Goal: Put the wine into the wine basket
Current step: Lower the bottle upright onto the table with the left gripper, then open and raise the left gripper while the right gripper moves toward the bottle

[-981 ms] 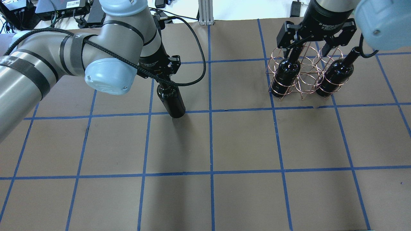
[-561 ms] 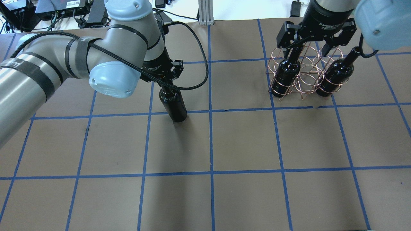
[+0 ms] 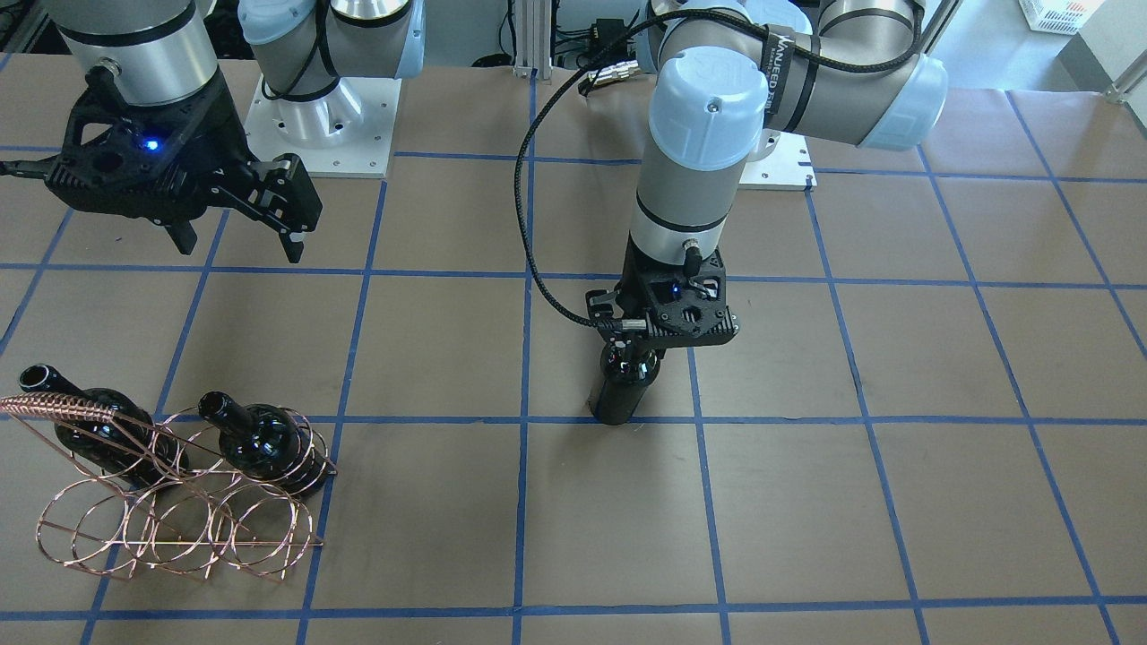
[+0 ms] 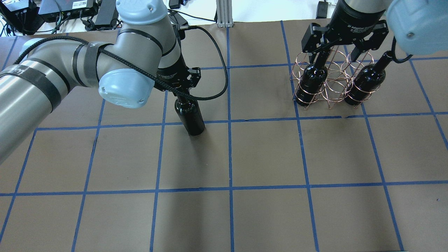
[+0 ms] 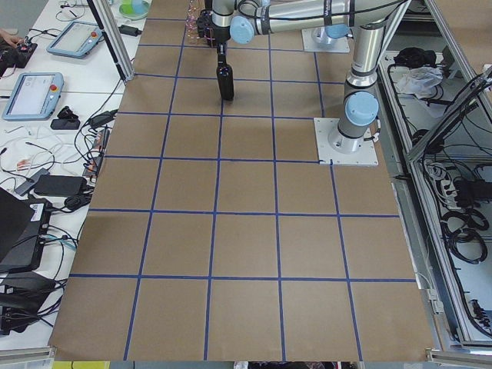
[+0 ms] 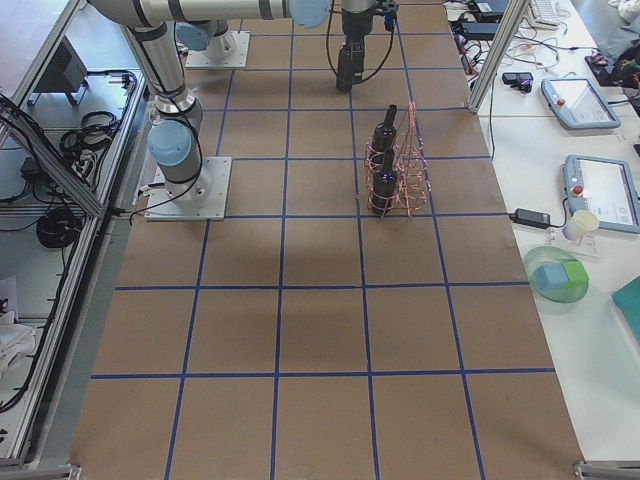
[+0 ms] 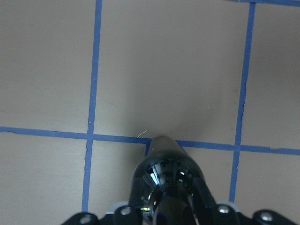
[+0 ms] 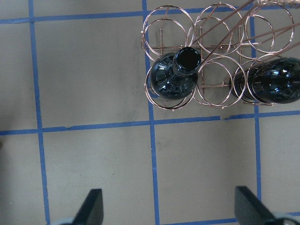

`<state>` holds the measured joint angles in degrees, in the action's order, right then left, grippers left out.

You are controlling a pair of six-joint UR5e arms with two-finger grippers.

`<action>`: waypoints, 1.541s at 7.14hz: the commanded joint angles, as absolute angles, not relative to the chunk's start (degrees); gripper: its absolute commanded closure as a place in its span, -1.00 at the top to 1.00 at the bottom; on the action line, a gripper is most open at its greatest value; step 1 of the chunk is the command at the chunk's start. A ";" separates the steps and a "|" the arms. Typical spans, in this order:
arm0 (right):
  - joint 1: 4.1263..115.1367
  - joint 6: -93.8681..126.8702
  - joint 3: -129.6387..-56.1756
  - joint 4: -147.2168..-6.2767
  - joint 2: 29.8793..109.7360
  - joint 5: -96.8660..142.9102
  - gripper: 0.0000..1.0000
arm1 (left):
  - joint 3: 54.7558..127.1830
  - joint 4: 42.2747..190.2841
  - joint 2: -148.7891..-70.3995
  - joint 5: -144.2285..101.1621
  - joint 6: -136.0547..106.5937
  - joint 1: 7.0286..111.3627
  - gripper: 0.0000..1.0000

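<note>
My left gripper (image 4: pixel 182 91) is shut on the neck of a black wine bottle (image 4: pixel 191 119) and holds it upright near the table's middle; it also shows in the front view (image 3: pixel 623 394) and the left wrist view (image 7: pixel 165 174). I cannot tell whether its base touches the paper. The copper wire wine basket (image 4: pixel 335 87) stands at the far right, with one black bottle (image 4: pixel 312 82) in its left loop and another (image 4: pixel 365 82) in its right loop. The middle loops (image 8: pixel 218 89) hold nothing. My right gripper (image 4: pixel 337 50) is open and empty above the basket.
Brown paper with a blue tape grid (image 4: pixel 229 154) covers the table. The basket's long coiled handle (image 3: pixel 54 408) rises over its bottles. Cables and electronics (image 4: pixel 52 10) lie beyond the far edge.
My left gripper has barely moved the bottle. The right gripper and the basket have not moved.
</note>
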<state>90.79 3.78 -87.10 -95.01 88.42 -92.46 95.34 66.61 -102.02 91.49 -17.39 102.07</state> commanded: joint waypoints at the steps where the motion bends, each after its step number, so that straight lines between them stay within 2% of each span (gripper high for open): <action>1: 90.79 3.78 -87.10 -95.01 88.42 -92.46 1.00 | 94.93 69.23 -101.61 91.49 -17.58 102.04 1.00; 3: 90.70 3.61 -87.01 -95.18 88.42 -92.64 1.00 | 91.95 74.16 -100.64 89.49 -17.58 102.04 1.00; 5: 91.14 3.51 -86.66 -95.36 88.33 -92.20 1.00 | 85.73 77.33 -100.11 88.85 -16.96 100.38 1.00; 7: 92.98 6.13 -86.05 -96.06 87.63 -89.75 1.00 | 81.49 80.40 -99.50 88.86 -10.87 93.82 1.00; 9: 99.63 16.99 -82.73 -96.15 84.31 -89.03 1.00 | 79.46 84.10 -98.88 88.86 -0.14 84.16 1.00; 11: 108.06 29.81 -77.71 -96.59 78.08 -89.30 1.00 | 79.98 84.29 -98.27 88.94 5.09 79.90 1.00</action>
